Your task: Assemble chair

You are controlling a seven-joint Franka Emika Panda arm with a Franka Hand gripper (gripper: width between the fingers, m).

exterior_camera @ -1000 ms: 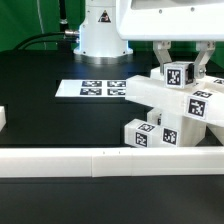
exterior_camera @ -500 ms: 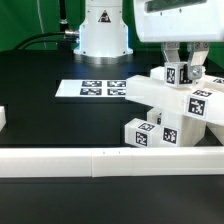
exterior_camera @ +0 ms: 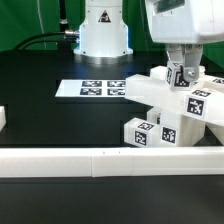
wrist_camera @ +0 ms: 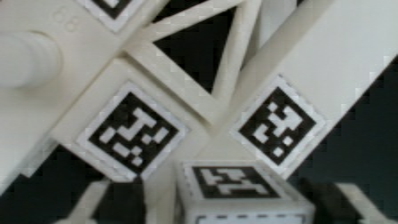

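White plastic chair parts [exterior_camera: 170, 110] sit stacked as a partial build on the black table [exterior_camera: 50, 110], at the exterior view's right, just behind the low border wall [exterior_camera: 100, 160] and near the marker board [exterior_camera: 95, 89].

What changed: 1 s ago the arm hung there with its fingers spread around the small tagged block [exterior_camera: 179, 75] on top of the stack; 0.5 s ago it was still in the same spot. Now the gripper [exterior_camera: 180, 72] is at the same height, and the fingers have opened wider around the block. The stack itself hasn't moved over the 3 frames. My read: it's the gripper opening around that top piece, either to release it or to get ready to grip it; which one I can't say yet.

Gripper state: fairly wide gap, opening around the block, tho the ext. view is too small to confirm firm contact.

View differences: the wrist cam shows the block's tag face [wrist_camera: 231, 183] centred between 2 grey blurred fingers [wrist_camera: 352, 197], w/ the X-braced frame [wrist_camera: 196, 75] and its 2 diamond-set tags right beyond. The ext. view shows none of that bracing clearly. Only the ext. view gives the table layout, wall and robot base [exterior_camera: 102, 30].
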